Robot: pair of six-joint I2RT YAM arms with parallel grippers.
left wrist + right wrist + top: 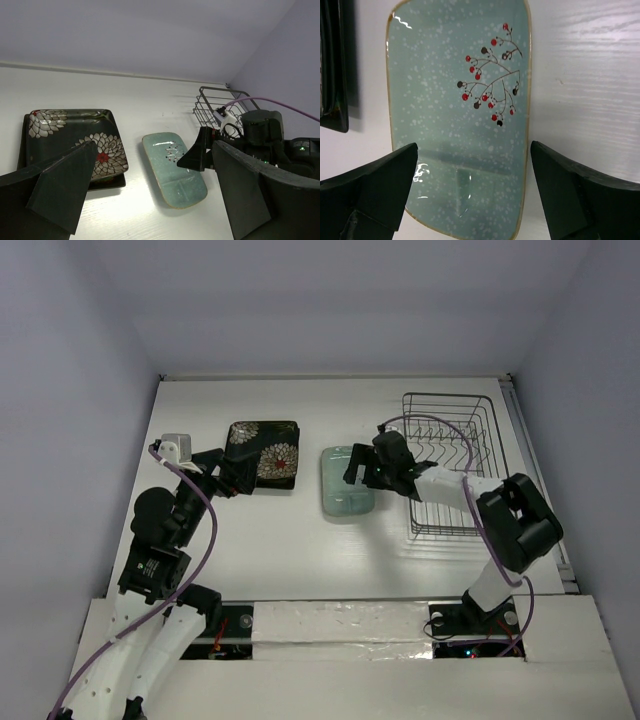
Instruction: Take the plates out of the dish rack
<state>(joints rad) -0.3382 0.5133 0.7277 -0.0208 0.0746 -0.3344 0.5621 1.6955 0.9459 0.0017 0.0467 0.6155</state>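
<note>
hovering with its fingers spread wide and gripping nothing, the right gripper [474, 185] hangs directly over the far end of the pale green plate [460, 120]. the plate lies flat on the white table [300, 560], touched by neither finger. its long axis runs away from the hand, up the wrist view and near-to-far in the top view, so the fingers straddle its short width. just to its left, apart from it, sits a stack of dark square plates [70, 135] with a flowered one on top; how many lie beneath cannot be told. the left gripper [155, 170], also wide apart and holding nothing, hangs at the near edge of that stack and is the nearer hand to it. the dish rack [490, 410] stands to the right of the right gripper, behind its wrist, and no plate shows among its prongs in the top view. judged from this layout, the unloading looks all but finished, and any next move for the right arm would be a lift straight up, clear of the green plate.
</note>
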